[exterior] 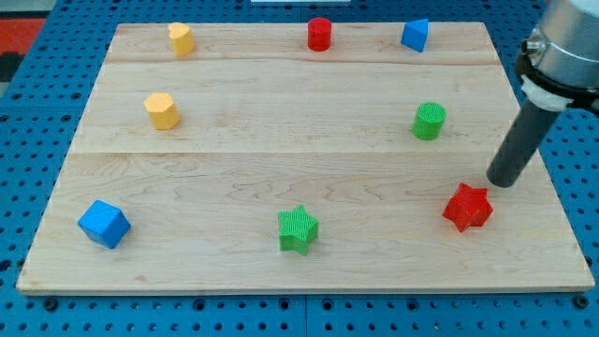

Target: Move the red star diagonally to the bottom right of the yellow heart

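The red star [467,207] lies near the board's lower right. My tip [506,182] is just above and to the right of it, close to its upper right point; whether they touch is unclear. Two yellow blocks sit far off at the view's left. The one at the top left [181,38] looks like the yellow heart. The one below it [162,110] looks like a yellow hexagon.
A green star [298,229] sits at bottom centre and a blue cube [103,224] at bottom left. A green cylinder [430,121] stands above the red star. A red cylinder [320,34] and a blue triangular block [416,35] line the top edge of the wooden board [281,140].
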